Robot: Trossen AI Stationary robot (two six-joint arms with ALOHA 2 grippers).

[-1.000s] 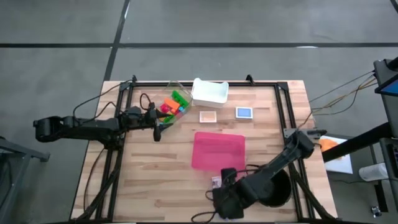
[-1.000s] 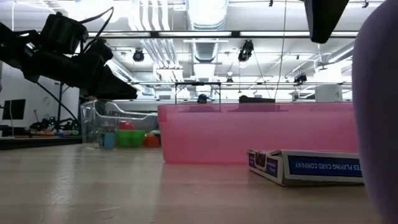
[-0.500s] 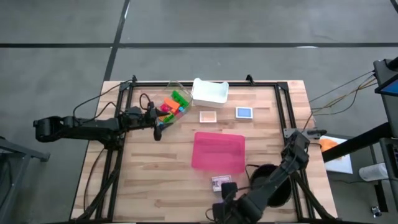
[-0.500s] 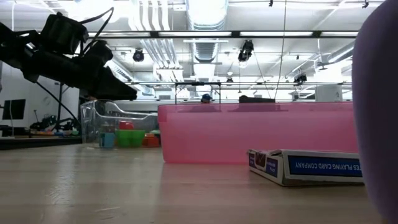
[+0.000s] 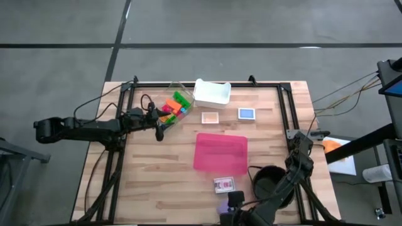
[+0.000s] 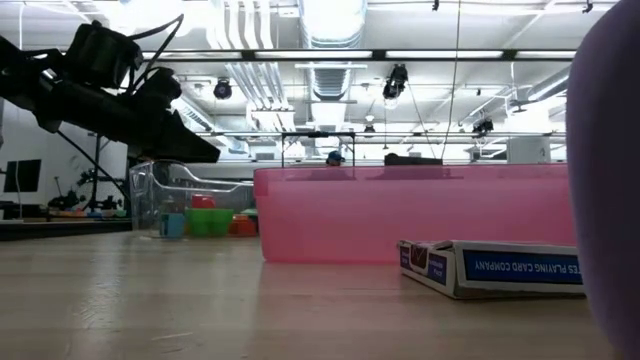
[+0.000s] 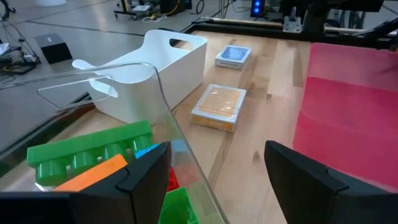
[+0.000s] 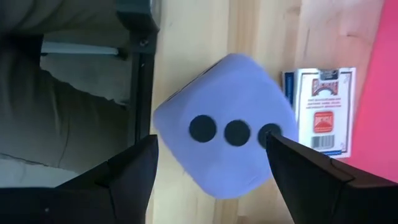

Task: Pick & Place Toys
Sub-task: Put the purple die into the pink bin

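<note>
— Jaws first: how do yours stand?

— Both pairs are wide. My right gripper (image 8: 211,144) hangs over the near edge of the light wooden table (image 5: 157,169). Its fingers sit on either side of the lilac die with dark dots (image 8: 224,162); whether they touch it I cannot tell. My left gripper (image 7: 214,155) is at the far left, open across the wall of the clear plastic container (image 6: 150,195).

— And around them?

— The pink rectangular plastic bin (image 5: 220,152) sits mid-table, with the white plastic tub (image 5: 211,93) beyond it at the far edge. The black round bowl (image 5: 271,182) is near right, beside my right arm. The die rests on the table, just in front of a blue-and-white playing-card box (image 5: 223,184). The green, orange, red and blue plastic building bricks (image 5: 174,107) lie piled inside the clear container.
</note>
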